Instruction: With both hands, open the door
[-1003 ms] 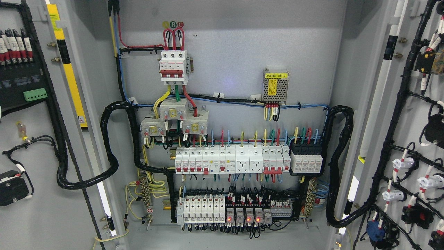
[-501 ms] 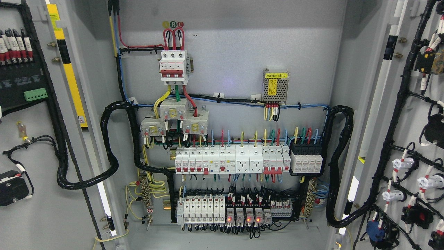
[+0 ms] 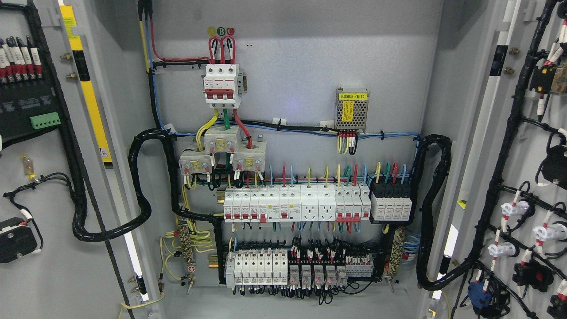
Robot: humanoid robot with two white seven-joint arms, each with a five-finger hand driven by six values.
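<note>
Doors stand swung wide: the left door [image 3: 48,177] fills the picture's left edge, the right door [image 3: 531,168] its right edge, baring the cabinet [image 3: 301,66] with its breakers [image 3: 292,203] between them. Neither robot hand shows, so their fingers cannot be judged.

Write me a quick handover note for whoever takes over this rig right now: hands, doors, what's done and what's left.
Hands: neither the left nor the right is in the head view.
Doors: the left door and the right door both stand swung wide, inner wiring facing the camera.
Cabinet: the interior is fully exposed, with the red-handled white three-pole breaker at the top and the rows of small breakers below it.
Done: the opening looks complete.
Left: nothing visible on the doors; confirm where both arms are before moving.
</note>
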